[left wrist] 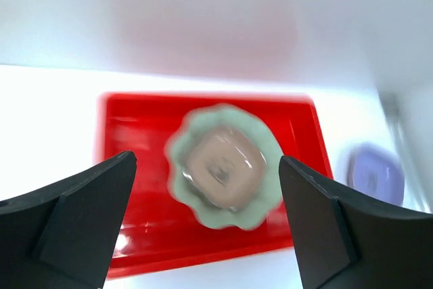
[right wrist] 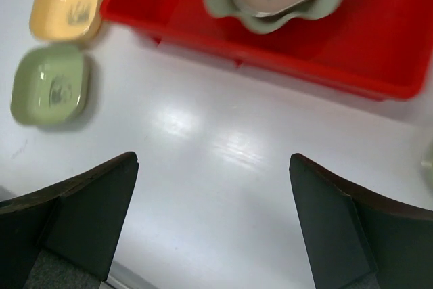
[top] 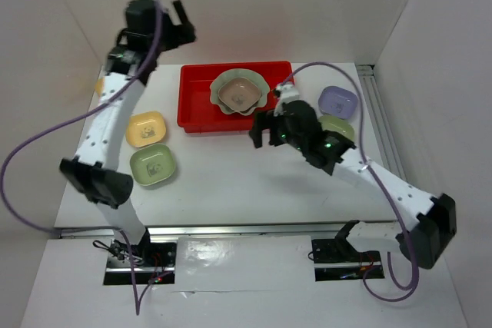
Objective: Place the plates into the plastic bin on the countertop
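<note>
The red plastic bin (top: 196, 101) lies at the back of the white countertop (top: 231, 182). In it rests the pale-green scalloped plate (top: 261, 90), with the brownish-pink plate (top: 238, 94) nested inside. A yellow plate (top: 146, 129) and a light green plate (top: 153, 165) lie left of the bin, and a lavender plate (top: 338, 101) lies to its right. My left gripper (top: 183, 24) hangs open and empty high over the bin's left end; in the left wrist view the nested plates (left wrist: 223, 164) show far below its jaws. My right gripper (top: 261, 130) is open and empty over bare countertop (right wrist: 216, 153) in front of the bin (right wrist: 379, 38).
A light green dish (top: 338, 127) lies half hidden under my right arm, just in front of the lavender one. A sliver of another yellow dish (top: 98, 84) shows behind my left arm. White walls close in the back and both sides. A metal rail (top: 380, 124) runs along the right edge.
</note>
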{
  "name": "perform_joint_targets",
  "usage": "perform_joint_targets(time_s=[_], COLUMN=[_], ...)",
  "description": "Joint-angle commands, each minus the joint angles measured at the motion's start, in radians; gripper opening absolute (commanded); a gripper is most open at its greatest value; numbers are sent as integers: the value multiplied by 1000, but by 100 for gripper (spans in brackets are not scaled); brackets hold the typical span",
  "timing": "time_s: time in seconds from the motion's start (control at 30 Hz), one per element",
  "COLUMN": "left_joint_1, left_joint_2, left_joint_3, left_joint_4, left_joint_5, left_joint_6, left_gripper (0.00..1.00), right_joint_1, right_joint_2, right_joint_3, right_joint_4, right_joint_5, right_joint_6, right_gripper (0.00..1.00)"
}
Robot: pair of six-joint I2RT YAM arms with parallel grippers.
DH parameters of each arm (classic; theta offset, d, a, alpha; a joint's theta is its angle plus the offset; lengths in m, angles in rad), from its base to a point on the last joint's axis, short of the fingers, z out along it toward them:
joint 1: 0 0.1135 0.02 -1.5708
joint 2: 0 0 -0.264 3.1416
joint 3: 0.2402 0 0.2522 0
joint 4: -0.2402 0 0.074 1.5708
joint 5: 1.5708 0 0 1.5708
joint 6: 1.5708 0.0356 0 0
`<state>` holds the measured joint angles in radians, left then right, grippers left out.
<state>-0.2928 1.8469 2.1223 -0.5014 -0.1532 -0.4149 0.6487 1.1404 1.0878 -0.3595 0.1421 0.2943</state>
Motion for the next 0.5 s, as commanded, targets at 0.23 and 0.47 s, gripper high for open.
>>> perform_joint_targets(time_s=[0.23,0.47], left_joint_1=[310,328], left_joint_2=[-581,-876], left_joint_3=[-448,-777], left_joint_4=[-371,-299], left_joint_5=[-227,-92], left_joint_6=[-262,-237], left_gripper=[100,100], right_joint_1=[351,387], right_joint_2=[451,830], right_joint_3=[180,480], right_joint_4=[335,335], right_joint_5=[31,22], right_joint_6=[6,6], right_gripper=[100,99])
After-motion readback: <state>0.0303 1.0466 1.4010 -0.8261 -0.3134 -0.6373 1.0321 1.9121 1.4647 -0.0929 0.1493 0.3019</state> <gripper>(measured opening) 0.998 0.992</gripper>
